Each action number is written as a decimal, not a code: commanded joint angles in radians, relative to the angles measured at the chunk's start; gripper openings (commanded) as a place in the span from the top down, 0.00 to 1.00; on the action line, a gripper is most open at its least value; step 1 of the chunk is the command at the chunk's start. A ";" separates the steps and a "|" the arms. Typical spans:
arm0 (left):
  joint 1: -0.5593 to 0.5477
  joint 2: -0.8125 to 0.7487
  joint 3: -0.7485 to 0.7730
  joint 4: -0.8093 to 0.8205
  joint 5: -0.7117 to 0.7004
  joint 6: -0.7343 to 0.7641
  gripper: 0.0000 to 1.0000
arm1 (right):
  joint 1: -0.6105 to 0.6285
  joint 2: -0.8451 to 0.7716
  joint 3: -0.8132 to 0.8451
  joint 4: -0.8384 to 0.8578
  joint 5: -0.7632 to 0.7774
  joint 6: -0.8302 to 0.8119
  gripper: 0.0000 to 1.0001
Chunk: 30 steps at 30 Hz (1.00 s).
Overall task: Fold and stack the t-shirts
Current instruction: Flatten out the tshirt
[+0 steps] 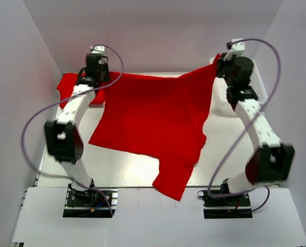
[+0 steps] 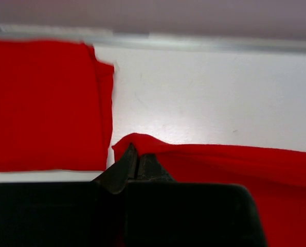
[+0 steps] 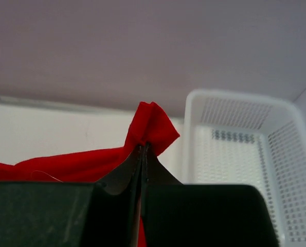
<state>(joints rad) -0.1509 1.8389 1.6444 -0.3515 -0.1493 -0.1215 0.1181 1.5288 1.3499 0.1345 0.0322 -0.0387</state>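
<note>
Now | t-shirt stretched left-right, body trailing nearward | left tool clamped on it | right tool clamped on it

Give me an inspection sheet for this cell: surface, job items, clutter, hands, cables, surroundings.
Surface: white table, no marks seen.
Job's things: open t-shirt raised at its far corners, one sleeve past the near table edge; folded t-shirt far left.
Clutter: white mesh basket far right.
Hands: left hand and right hand each shut on the open t-shirt.
Cables: a purple cable loops off each arm.
Surroundings: pale walls around.
</note>
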 commanded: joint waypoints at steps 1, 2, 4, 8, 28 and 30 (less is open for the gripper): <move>-0.004 -0.324 0.043 -0.029 0.022 0.043 1.00 | -0.001 -0.241 0.061 0.024 0.023 0.022 1.00; -0.013 -0.373 0.055 -0.062 0.022 0.043 1.00 | -0.001 -0.299 0.086 0.007 0.023 0.025 1.00; -0.013 -0.508 0.066 -0.090 0.068 0.054 1.00 | -0.003 -0.390 0.127 -0.081 0.028 0.033 1.00; -0.013 -0.694 0.143 -0.178 0.137 0.065 1.00 | -0.006 -0.574 0.216 -0.182 0.041 0.020 1.00; 0.005 -0.813 0.600 -0.320 0.559 -0.018 1.00 | -0.003 -0.745 0.718 -0.271 0.193 -0.156 1.00; 0.005 -0.796 0.542 -0.320 0.533 -0.018 1.00 | 0.002 -0.731 0.654 -0.268 0.212 -0.159 1.00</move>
<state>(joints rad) -0.1535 0.9768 2.2360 -0.6510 0.4053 -0.1192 0.1181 0.7570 2.0758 -0.1284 0.1543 -0.1562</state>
